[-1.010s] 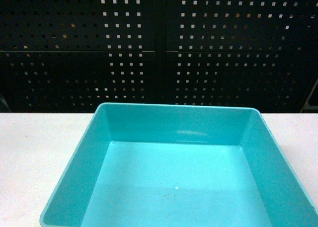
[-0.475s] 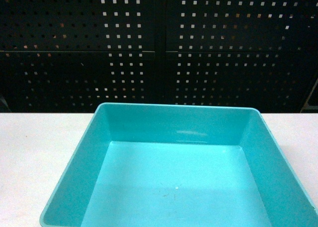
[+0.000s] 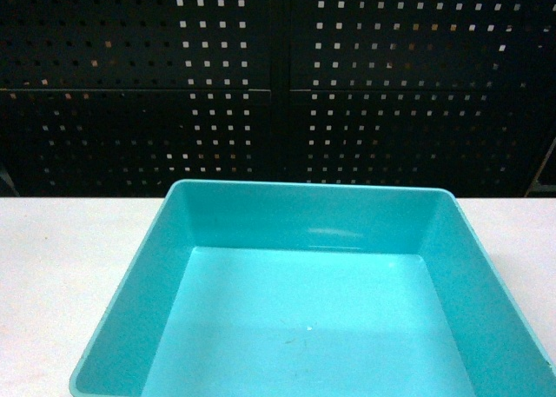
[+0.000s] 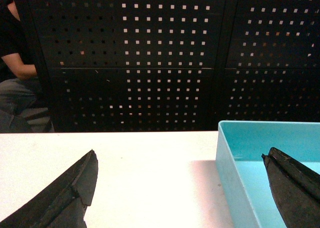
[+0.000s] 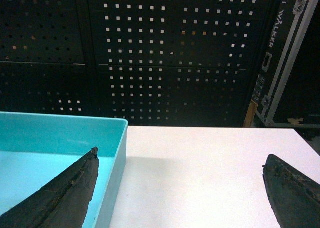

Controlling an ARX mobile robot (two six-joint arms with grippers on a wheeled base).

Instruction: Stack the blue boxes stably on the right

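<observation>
While both grippers were spread wide and nothing was held, each was seen straddling one side wall of the tub [image 3: 308,275]. The left gripper [image 4: 180,188] had one finger [image 4: 75,190] over the white table [image 4: 145,168] and the other above the tub's floor, with the tub's left wall between them. The right gripper [image 5: 180,188] was mirrored: one finger [image 5: 70,188] over the tub's interior, the other over bare table, the right wall between. The tub was placed centrally on the table, just ahead of the robot, empty, upright. Only one tub was visible; a second could not be found in any view. The long axis could not be told. Neither arm was judged clearly nearer. A black perforated panel [image 3: 278,84] stood behind.
</observation>
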